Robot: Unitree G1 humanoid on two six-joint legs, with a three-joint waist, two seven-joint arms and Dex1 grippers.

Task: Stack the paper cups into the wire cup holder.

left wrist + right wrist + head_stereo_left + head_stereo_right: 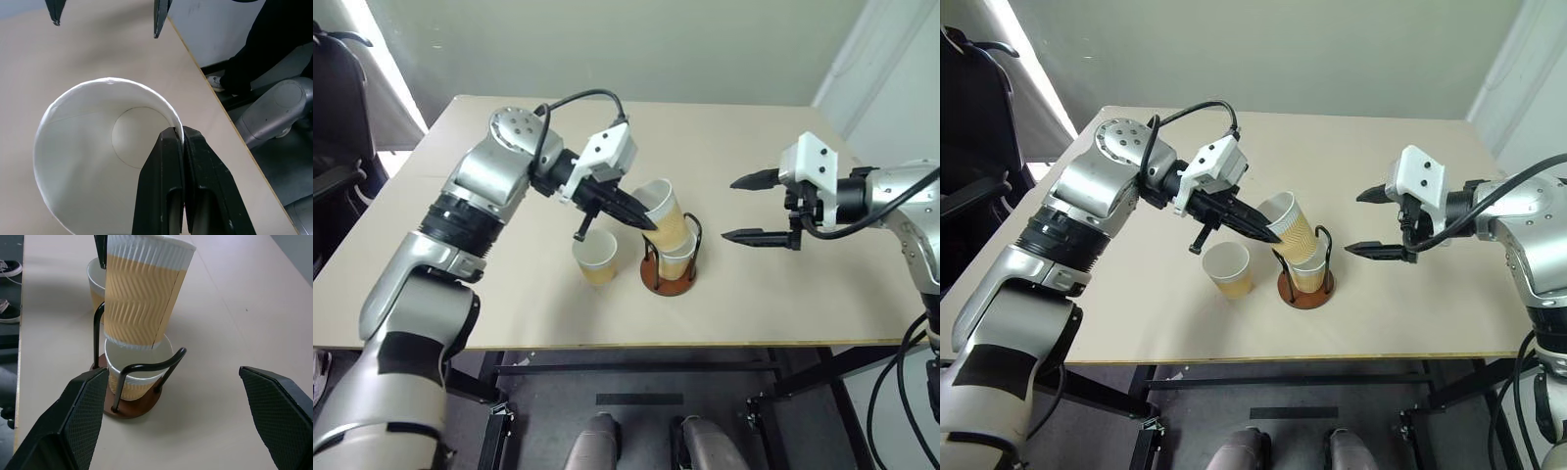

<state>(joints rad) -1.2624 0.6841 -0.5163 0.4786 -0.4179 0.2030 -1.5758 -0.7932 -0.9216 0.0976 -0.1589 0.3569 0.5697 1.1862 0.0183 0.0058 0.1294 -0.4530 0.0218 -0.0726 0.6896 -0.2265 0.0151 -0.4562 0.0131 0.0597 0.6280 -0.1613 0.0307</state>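
The wire cup holder (671, 266) stands a little below the middle of the left eye view, on the pale table (754, 157). Its round reddish-brown base lies flat on the board, and the black wire loops rise around one paper cup (677, 257) that already sits upright inside.

A second paper cup (664, 213) hangs tilted just above the seated one; its bottom dips into the open mouth of the cup below. The left gripper (646, 219) is clenched on the rim of this cup, with one black finger inside the wall and the other outside, as the left wrist view shows from close. A third paper cup (595, 257) stands upright on the table, just beside the holder on its left in the frame, apart from it.

The right gripper (737, 209) hovers at the right of the holder, well apart from it. Its fingers are spread wide with nothing between them, and they point toward the holder.

The table is a plain light beige board, and its near edge runs across the lower part of the frame. Behind it the wall (636, 44) is grey-green. At the upper left of the frame stands a dark chair (337, 108). In the left wrist view a person's shoe (215, 83) and dark trouser leg show on the floor beyond the table edge.
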